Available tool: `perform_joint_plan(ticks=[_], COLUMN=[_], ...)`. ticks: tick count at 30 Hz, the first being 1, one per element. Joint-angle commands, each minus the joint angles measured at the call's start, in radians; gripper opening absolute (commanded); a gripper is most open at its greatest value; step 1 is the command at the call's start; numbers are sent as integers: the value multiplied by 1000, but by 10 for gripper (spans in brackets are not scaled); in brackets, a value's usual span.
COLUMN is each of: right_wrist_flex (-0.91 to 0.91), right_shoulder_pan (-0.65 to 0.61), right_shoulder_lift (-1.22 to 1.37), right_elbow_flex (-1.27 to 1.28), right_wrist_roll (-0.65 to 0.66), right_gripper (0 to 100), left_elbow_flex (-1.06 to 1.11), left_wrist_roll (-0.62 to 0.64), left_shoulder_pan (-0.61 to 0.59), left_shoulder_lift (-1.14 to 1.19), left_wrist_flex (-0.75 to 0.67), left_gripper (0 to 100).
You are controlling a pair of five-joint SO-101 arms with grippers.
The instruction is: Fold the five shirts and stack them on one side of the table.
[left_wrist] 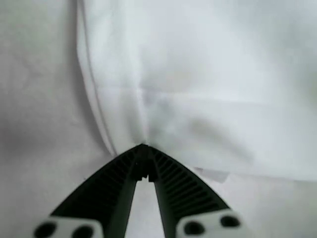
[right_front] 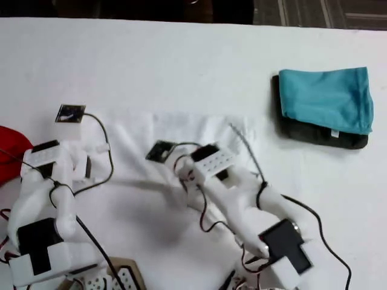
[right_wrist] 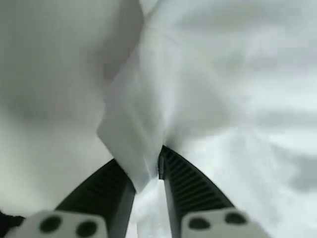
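White shirt (right_front: pixel 199 130) lies spread across the middle of the bench (right_front: pixel 181 54), creased, near side under both arms.

Left gripper (left_wrist: pixel 142 150): jaws drawn together at the tips, nipping a raised ridge of the white shirt (left_wrist: pixel 208 74) right beside the shirt's side hem. Bare bench (left_wrist: pixel 34 99) lies just past that hem. In the high view this arm sits at the shirt's left margin.

Right gripper (right_wrist: pixel 147 171): jaws nearly closed, with a fold of the white shirt (right_wrist: pixel 228 74) caught between them. The cloth stands up from the tips in a peaked flap. In the high view this arm is over the shirt's middle.

Far right of the bench, well apart from both grippers: folded teal shirt (right_front: pixel 323 96) stacked on a folded dark shirt (right_front: pixel 302 135).

Red cloth (right_front: pixel 8 154) at the left edge, partly behind the left arm.
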Motion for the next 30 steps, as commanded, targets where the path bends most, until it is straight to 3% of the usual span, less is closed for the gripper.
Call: perform_joint_plan(ticks=[1,7,16,20,23,27,30], right_wrist_flex=[50,16,12,102,159,173,243], right_shoulder_pan=[81,180,200,211,223,260,243], right_shoulder_lift=[-74,-7,386,529,547,496,446], right_elbow_flex=[-110,-318,-747,-898,-996,-1063,-1062], right_wrist_roll=[81,94,86,69,-3,-123,-129], right_gripper=[18,18,21,118,162,122,107], left_elbow_flex=[1,1,1,1,1,1,1], left_wrist_roll=[5,5,3,3,3,3,3], left_shoulder_pan=[-6,-6,-6,-6,-6,-6,-6], left_shoulder_lift=[0,0,0,0,0,0,0], left_wrist_flex=[-32,-32,-32,-32,-32,-32,-32], left_gripper=[27,27,27,27,27,27,27])
